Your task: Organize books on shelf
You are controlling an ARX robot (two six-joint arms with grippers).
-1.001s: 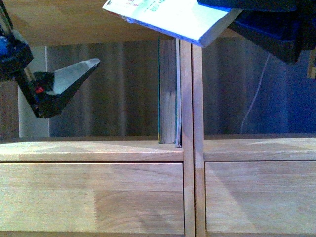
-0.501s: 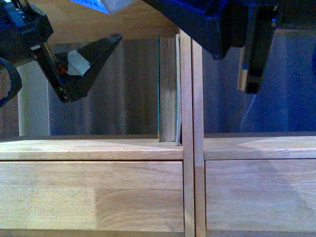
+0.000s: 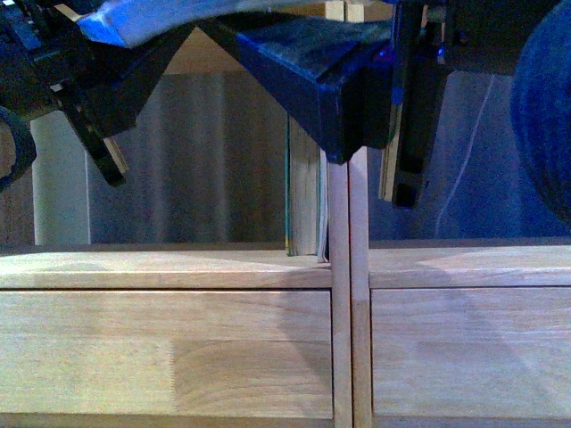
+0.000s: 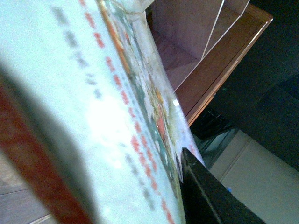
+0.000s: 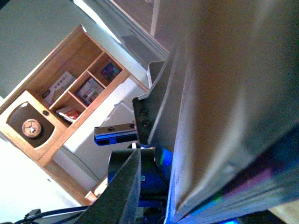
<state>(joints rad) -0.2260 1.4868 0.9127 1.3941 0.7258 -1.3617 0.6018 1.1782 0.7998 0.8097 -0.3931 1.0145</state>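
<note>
The thin pale-covered book [image 3: 169,20] lies nearly flat at the top of the front view, held between both grippers. My left gripper [image 3: 125,53] is shut on its left end. My right gripper [image 3: 299,49] is shut on its right part, in front of the shelf's upright divider [image 3: 348,267]. In the left wrist view the book's cover [image 4: 93,93], with red print, fills the frame beside a black finger [image 4: 205,196]. The right wrist view shows its page edge [image 5: 224,93] beside a dark finger [image 5: 121,191]. The dark-green book [image 3: 305,205] stands upright against the divider in the left compartment.
Two plain drawer fronts [image 3: 169,357] run below the compartments. A thin white cable [image 3: 464,169] hangs behind the open right compartment. In the right wrist view a separate wooden cabinet [image 5: 70,102] with small items stands across the room.
The pale book has come down and left across the top of the view. The right arm moved left over the divider. The left gripper rose and closed on the book's left end.
</note>
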